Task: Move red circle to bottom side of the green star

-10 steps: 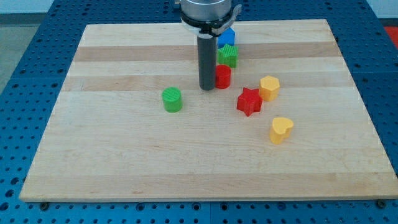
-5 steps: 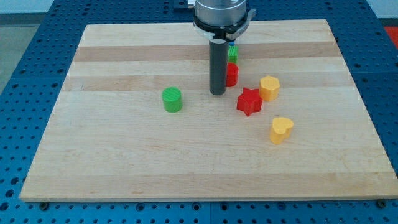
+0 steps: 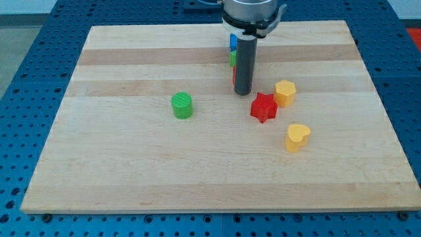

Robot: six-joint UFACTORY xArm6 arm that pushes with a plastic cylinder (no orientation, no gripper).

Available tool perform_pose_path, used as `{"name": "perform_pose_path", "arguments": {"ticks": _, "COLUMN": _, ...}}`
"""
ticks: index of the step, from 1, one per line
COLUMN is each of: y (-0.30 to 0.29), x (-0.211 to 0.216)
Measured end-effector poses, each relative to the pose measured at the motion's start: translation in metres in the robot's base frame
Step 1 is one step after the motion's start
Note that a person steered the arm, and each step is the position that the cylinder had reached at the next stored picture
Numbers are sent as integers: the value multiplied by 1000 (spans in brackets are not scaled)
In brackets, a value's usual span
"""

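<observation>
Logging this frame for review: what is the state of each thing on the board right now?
my tip: down on the board, in front of the red circle, up-left of the red star.
red circle: mostly hidden by the rod, below the green star.
green star: mostly hidden, only a sliver shows.
blue block: partly hidden, shape unclear.
green cylinder: upright, alone.
red star: flat, untouched.
yellow hexagon: upright, close beside the red star.
yellow heart: upright, alone.

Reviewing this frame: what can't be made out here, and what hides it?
- Red circle: only a sliver shows left of the rod; whether my tip touches it can't be told.
- Green star: mostly behind the rod, shape unreadable.
- Blue block: only an edge shows, shape unclear.
- Arm above the rod: cut off by the view's top.
</observation>
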State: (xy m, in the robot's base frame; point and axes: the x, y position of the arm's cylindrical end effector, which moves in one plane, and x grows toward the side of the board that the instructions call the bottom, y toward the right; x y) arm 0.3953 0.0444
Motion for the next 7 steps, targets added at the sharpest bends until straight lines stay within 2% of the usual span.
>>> {"name": "perform_pose_path", "arguments": {"ticks": 5, "y": -4, "x": -4}}
{"name": "perform_pose_path", "arguments": {"ticks": 7, "y": -54, "x": 10}}
